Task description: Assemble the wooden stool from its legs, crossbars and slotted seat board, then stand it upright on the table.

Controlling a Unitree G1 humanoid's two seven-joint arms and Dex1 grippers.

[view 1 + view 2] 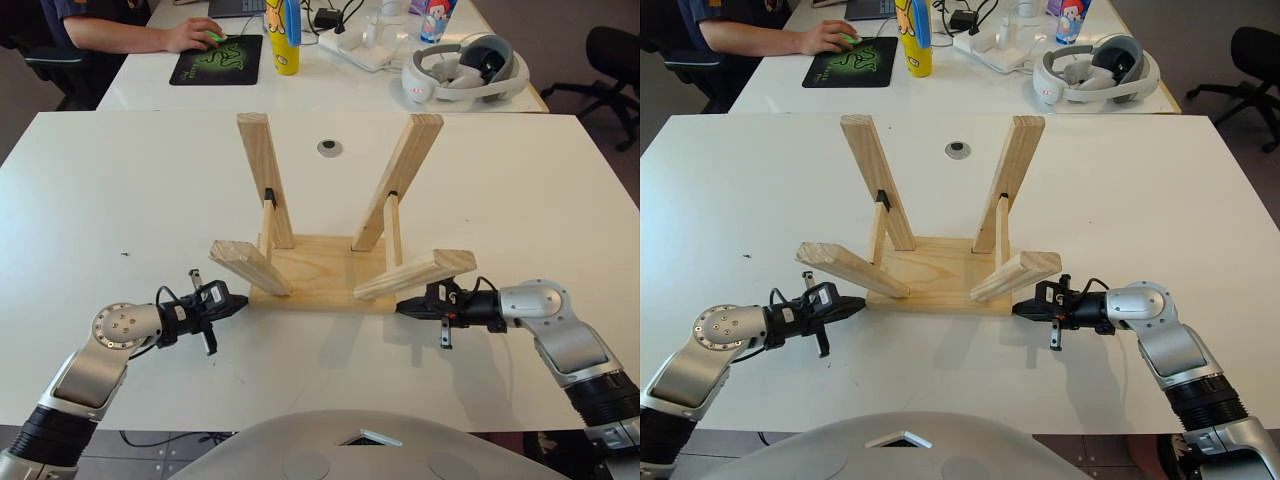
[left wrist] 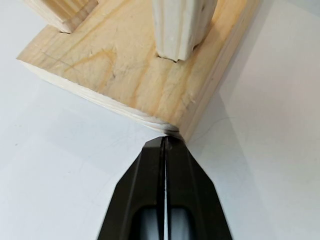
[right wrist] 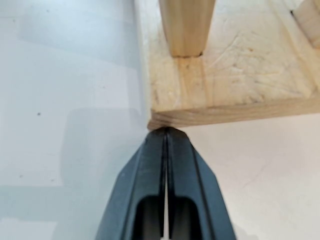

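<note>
Both head eyes look forward and down over the desk [image 1: 120, 180], sharing the upturned wooden stool [image 1: 320, 272]. Close-up wrist cameras face the seat board [image 2: 125, 65]: behind the left pincer [image 2: 164, 141] at its near-left corner, behind the right pincer [image 3: 166, 131] at its near-right.

Stool [image 1: 318, 272] on table [image 1: 120, 180] — legs [image 1: 265, 178] up

White bench [image 1: 520, 200], with the seat board [image 1: 320, 275] lying flat on it around the middle, legs [image 1: 262, 170] poking upward. A small dark round cap [image 1: 329, 148] sits further back.
</note>
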